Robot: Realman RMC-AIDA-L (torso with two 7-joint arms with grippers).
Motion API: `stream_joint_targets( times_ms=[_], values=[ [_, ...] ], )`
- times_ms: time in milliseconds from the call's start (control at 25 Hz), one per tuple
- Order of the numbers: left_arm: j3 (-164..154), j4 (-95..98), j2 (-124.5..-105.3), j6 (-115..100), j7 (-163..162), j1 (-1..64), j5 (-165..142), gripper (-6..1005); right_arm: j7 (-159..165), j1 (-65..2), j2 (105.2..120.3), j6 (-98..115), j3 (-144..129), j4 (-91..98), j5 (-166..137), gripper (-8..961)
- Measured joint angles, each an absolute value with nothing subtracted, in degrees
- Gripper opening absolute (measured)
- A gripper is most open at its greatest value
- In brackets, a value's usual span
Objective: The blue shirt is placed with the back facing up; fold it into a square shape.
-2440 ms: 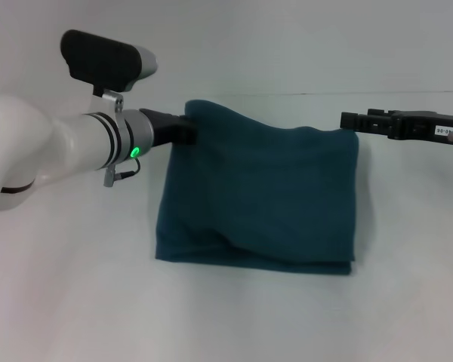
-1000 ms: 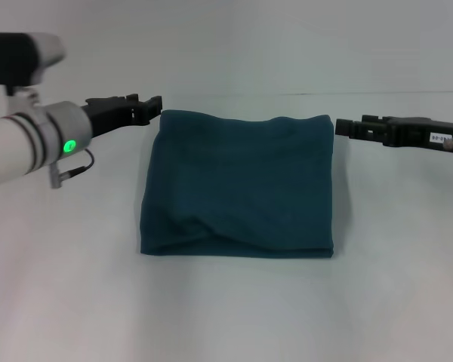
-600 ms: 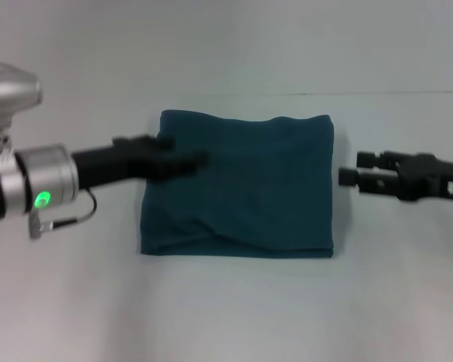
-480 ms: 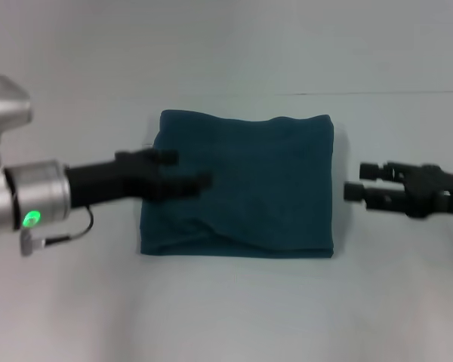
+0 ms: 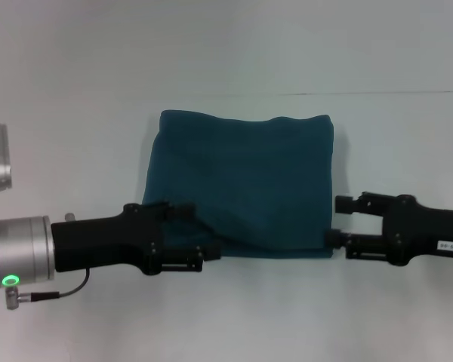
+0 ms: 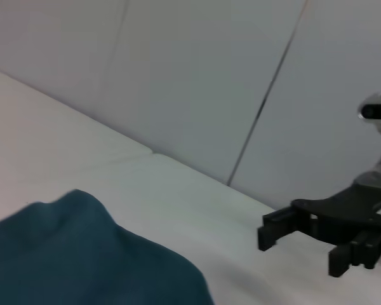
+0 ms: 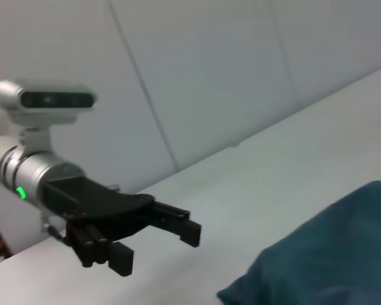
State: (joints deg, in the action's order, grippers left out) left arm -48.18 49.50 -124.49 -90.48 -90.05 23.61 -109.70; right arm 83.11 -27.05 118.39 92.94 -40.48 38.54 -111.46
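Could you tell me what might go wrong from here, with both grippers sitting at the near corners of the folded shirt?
The left gripper and right gripper are open at the near corners of the blue shirt. Each may catch only the top layer, so the stacked layers could slide apart. The near left corner already looks rumpled, so a fold from there may come out crooked. Uneven lifting by the two arms could skew the shape on the table.

Left gripper [image 5: 200,243] covers the near left corner of the blue shirt [image 5: 241,181]; both arms are cut off by the head view's side edges.
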Motion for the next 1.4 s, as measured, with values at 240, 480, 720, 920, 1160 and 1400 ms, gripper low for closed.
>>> stream_joint_targets(
  times_ms=[240, 480, 720, 920, 1160, 1400],
  values=[
    [-46.7, 49.4, -124.27, -93.7, -90.4, 23.5, -111.9, 937, 83.5, -27.3, 118.26, 93.8, -43.5, 38.7, -111.5, 821],
    [-46.6, 49.4, -124.19, -94.8, -90.7, 23.7, -113.9, 937, 84.6, -27.5, 118.18, 95.0, -43.8, 38.9, -113.6, 821],
    [-46.6, 49.4, -124.18, -95.3, -91.0, 23.7, -114.1, 937, 86.2, -28.0, 118.03, 95.3, -43.8, 39.1, -114.9, 821],
    [-46.6, 49.5, -124.19, -95.4, -91.0, 23.8, -114.2, 937, 86.9, -28.5, 117.97, 95.7, -43.8, 39.1, -115.2, 821],
    [-46.6, 49.5, -124.18, -95.5, -91.2, 23.8, -114.5, 936, 87.6, -29.0, 117.91, 95.6, -44.1, 38.9, -116.0, 821],
    [-46.1, 49.6, -124.11, -95.7, -92.0, 23.8, -115.6, 936, 89.9, -30.0, 118.06, 95.4, -44.3, 39.2, -118.0, 821]
  ],
)
